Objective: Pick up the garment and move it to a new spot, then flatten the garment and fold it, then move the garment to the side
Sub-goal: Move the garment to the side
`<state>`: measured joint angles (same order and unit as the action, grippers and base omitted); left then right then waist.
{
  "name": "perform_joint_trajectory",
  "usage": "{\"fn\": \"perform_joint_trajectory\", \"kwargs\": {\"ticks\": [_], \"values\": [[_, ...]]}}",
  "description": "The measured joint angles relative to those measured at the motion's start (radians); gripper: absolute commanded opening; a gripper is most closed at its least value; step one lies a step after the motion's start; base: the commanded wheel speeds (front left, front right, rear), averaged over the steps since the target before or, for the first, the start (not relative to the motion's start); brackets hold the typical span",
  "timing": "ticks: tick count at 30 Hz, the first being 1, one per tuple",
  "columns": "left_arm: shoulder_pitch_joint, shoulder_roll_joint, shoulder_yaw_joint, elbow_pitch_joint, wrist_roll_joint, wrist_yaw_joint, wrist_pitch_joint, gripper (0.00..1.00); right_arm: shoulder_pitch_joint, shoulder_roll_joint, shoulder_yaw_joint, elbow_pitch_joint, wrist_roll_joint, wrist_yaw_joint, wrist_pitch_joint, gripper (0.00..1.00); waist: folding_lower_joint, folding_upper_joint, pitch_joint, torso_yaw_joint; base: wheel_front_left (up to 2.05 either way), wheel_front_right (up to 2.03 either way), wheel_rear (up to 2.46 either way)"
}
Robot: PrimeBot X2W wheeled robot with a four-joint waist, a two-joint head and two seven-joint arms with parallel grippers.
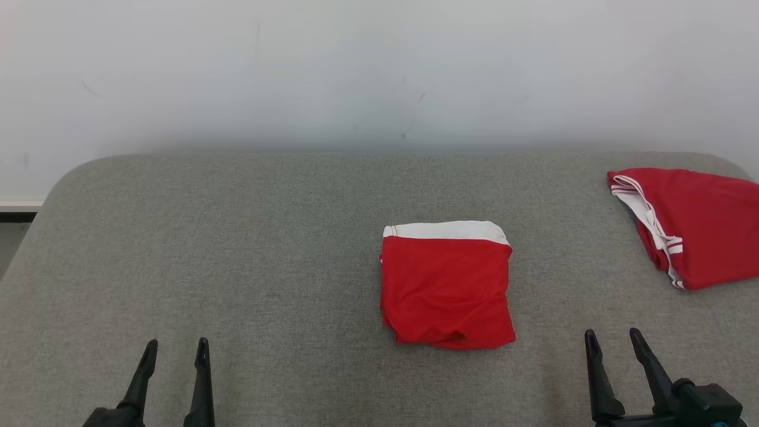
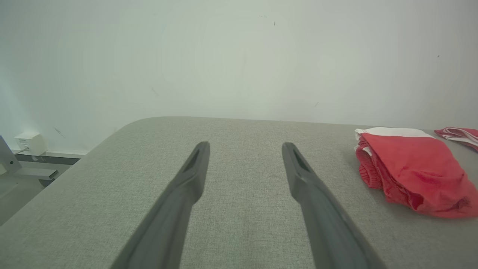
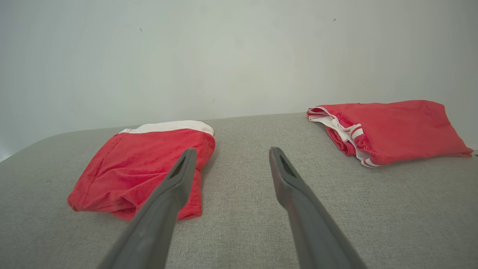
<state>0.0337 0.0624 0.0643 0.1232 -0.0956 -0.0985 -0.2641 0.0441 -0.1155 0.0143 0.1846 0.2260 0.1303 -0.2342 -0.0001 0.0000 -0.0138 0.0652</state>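
Both dark two-fingered tools stand with jaws spread and empty. The left gripper (image 1: 178,342) is at the near left of the grey cloth-covered table (image 1: 237,249) and the right gripper (image 1: 612,332) at the near right, and neither touches anything. Between them, nearer the right one, lies the red cloth garment with a white waistband (image 1: 447,290), folded into a compact square. A second red garment with white trim (image 1: 694,228) lies well apart at the far right. The folded piece looks light, soft and limp, so lifting it by one corner would likely unfold it. Pinching through all layers at both side edges seems safest.
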Motion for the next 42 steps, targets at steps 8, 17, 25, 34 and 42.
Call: {"fn": "perform_joint_trajectory", "kwargs": {"ticks": [8,17,25,34,42], "values": [[0.0,0.0,0.0,0.001,0.0,0.002,0.0,1.0,0.0,0.002,-0.001,0.0,-0.004,0.0,0.007,1.0,0.0001,0.0,-0.002,-0.003,0.0,0.0,0.0],[0.0,-0.001,-0.002,0.002,-0.001,0.003,0.0,1.0,-0.034,-0.006,0.011,0.012,-0.005,0.0,0.014,1.0,0.0001,0.0001,0.002,0.003,0.0,0.0,0.0],[-0.022,-0.002,-0.016,0.002,-0.002,0.001,0.0,1.0,-0.204,-0.043,0.046,0.096,-0.009,0.0,0.098,1.0,0.0001,0.0001,0.027,0.028,0.0,0.0,0.0],[-0.069,-0.007,-0.043,0.009,-0.012,0.002,0.0,1.0,-0.396,-0.062,0.085,0.267,-0.003,0.0,0.178,1.0,0.0002,0.0001,0.086,0.074,0.0,0.0,0.0],[-0.119,-0.009,-0.06,0.016,-0.021,0.005,0.0,1.0,-0.502,-0.058,0.087,0.452,-0.004,0.0,0.186,1.0,0.0002,0.0002,0.153,0.115,0.0,0.0,0.0]]}}
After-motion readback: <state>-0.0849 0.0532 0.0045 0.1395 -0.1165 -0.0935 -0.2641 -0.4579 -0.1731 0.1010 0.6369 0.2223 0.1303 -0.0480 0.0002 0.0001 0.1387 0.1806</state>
